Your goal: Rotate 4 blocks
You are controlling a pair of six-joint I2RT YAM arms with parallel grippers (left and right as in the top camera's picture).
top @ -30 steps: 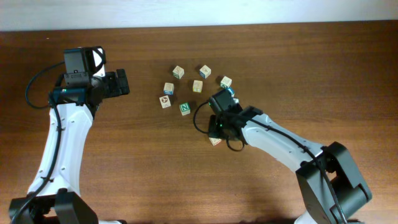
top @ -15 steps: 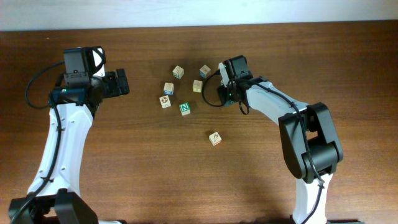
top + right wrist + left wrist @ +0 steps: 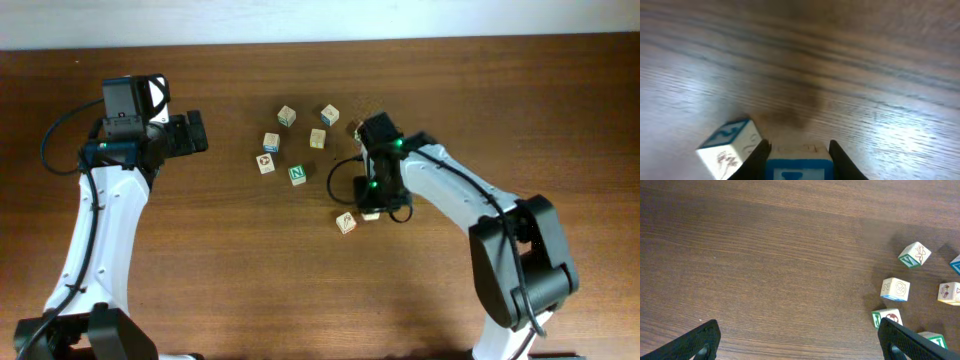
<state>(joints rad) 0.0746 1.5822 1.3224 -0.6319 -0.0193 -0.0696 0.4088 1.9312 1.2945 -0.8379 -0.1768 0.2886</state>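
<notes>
Overhead cam: my left claw (image 3: 195, 133) is parked on the left side of the table (image 3: 500, 80), spread wide with nothing in it, well apart from the blocks. Six of them sit in a loose cluster mid-table, including the green "N" block (image 3: 297, 175) with the red-picture block (image 3: 265, 163) near it. My right claw (image 3: 372, 208) is down below that cluster, with a loose block (image 3: 346, 222) just beside it.

Left wrist cam: fingers way apart in the bottom corners, bare wood between them, and the cluster off at the right edge.

Right wrist cam: kinda blurry, but my fingers (image 3: 761, 156) are snug against both sides of a blue-faced block (image 3: 799, 165), so I'm pinching that one. The loose block is just left of it and shows a blue squiggle.
</notes>
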